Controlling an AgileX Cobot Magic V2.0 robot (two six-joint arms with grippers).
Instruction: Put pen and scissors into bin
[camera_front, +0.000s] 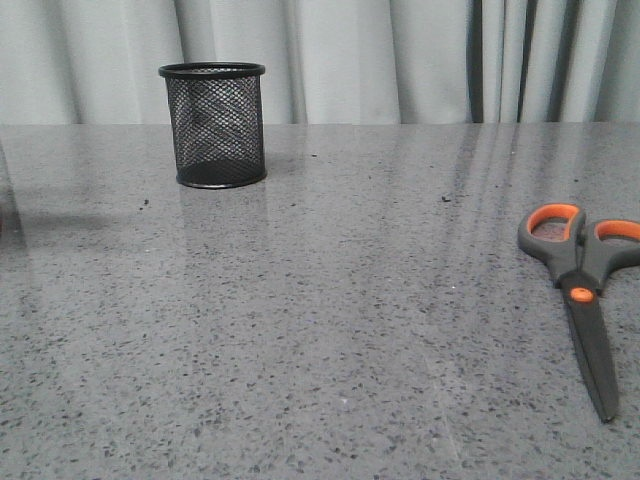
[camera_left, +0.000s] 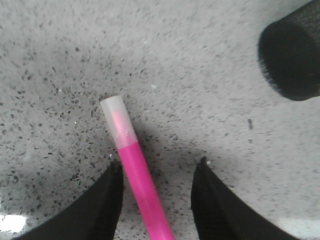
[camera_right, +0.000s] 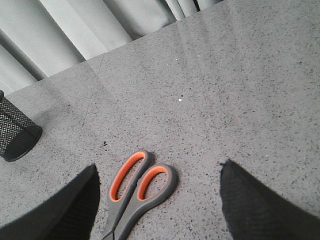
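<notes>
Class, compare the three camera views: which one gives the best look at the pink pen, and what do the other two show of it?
The left wrist view: the pen lies on the table between the left gripper's open jaws, its pale end clearly visible. The front view and right wrist view show no pen at all, only the scissors and bin.

- Even, soft indoor light falls on the grey speckled table (camera_front: 300, 330), which shows a pale sheen streaking toward the curtain (camera_front: 400, 60).
- The bin (camera_front: 213, 125) casts a faint reflection below itself.
- The left wrist view is blurred; the pen (camera_left: 137, 175), between the left gripper (camera_left: 157, 200) fingers, throws a dark shadow (bright glare at the corners).
- The right wrist view is sharp.
</notes>
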